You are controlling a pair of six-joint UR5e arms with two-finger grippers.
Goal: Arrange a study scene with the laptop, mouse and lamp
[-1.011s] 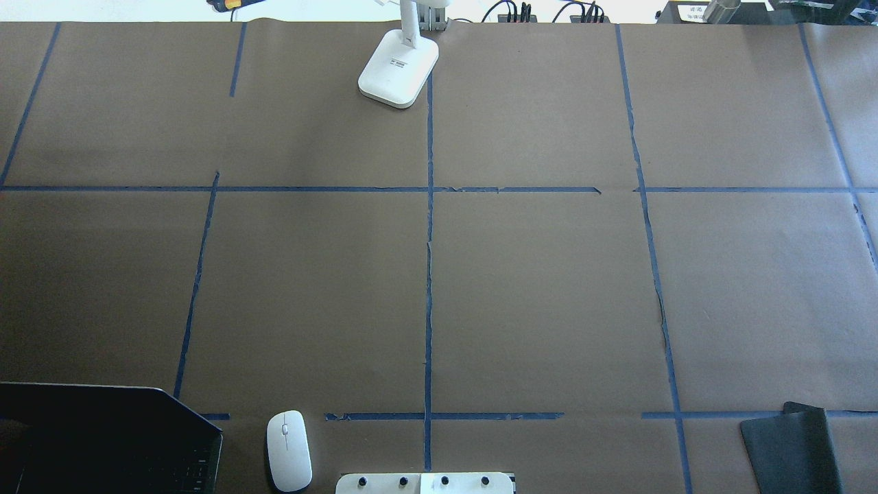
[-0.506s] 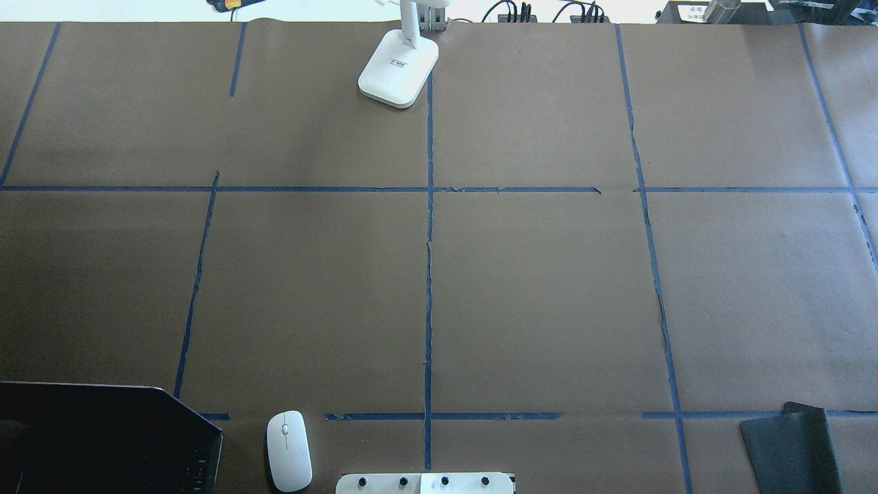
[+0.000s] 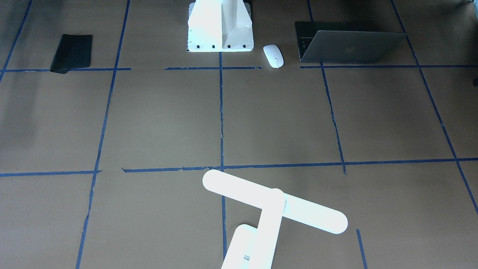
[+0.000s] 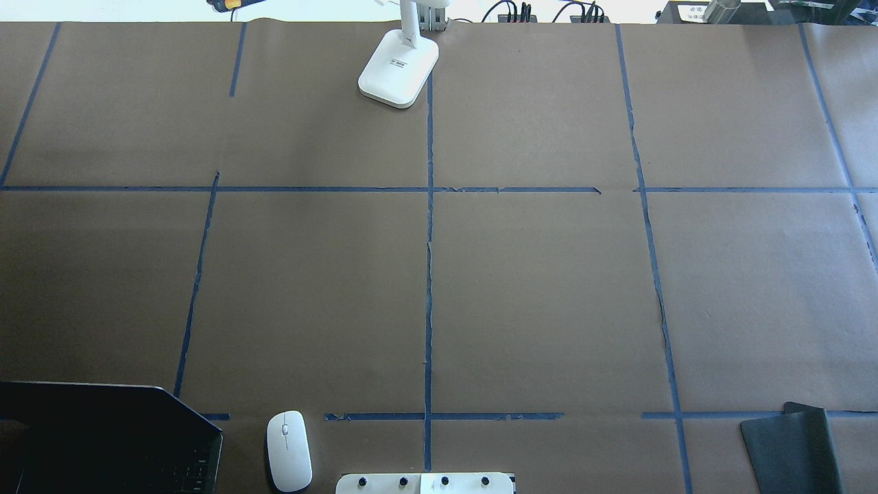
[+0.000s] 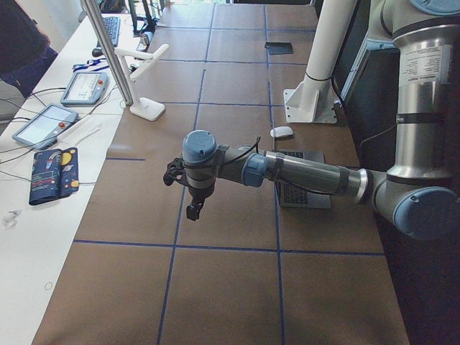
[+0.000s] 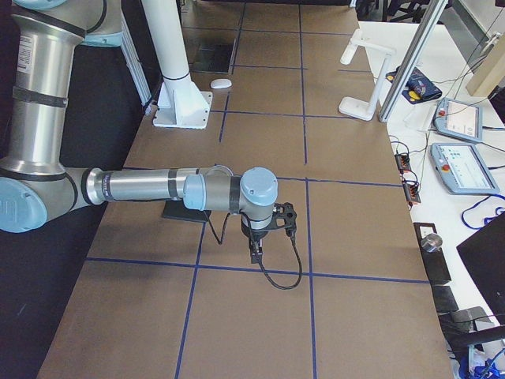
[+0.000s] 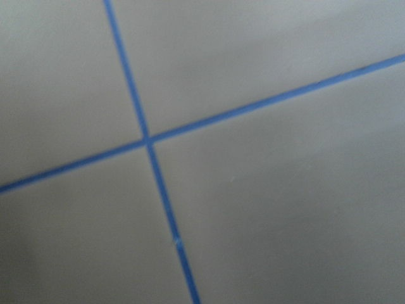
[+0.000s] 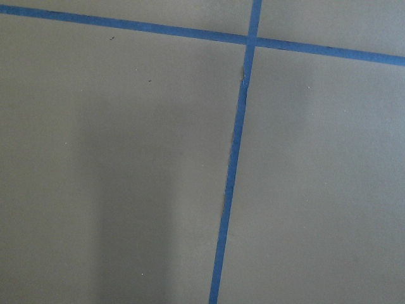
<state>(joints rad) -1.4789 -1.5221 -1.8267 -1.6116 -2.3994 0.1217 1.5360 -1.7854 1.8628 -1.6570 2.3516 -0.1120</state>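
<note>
Laptop (image 4: 103, 439) sits open at 7 o'clock of the table (image 4: 549, 288) in overhead view, mouse (image 4: 289, 451) just at its 3 o'clock, not touching. Lamp (image 4: 398, 68) stands at 12 o'clock by far edge. L gripper (image 5: 192, 210) & R gripper (image 6: 256, 254) hang above the table, pointing down; can't tell how far open, but both holding nothing.

laptop (image 3: 351, 46) lid: bore a faint logo, no lettering.
lamp (image 4: 398, 65) base: carried a small dark printed label, too small to read.
lamp arm: had a tiny dark mark near its foot, also unreadable.
readable words, numbers: none.
</note>
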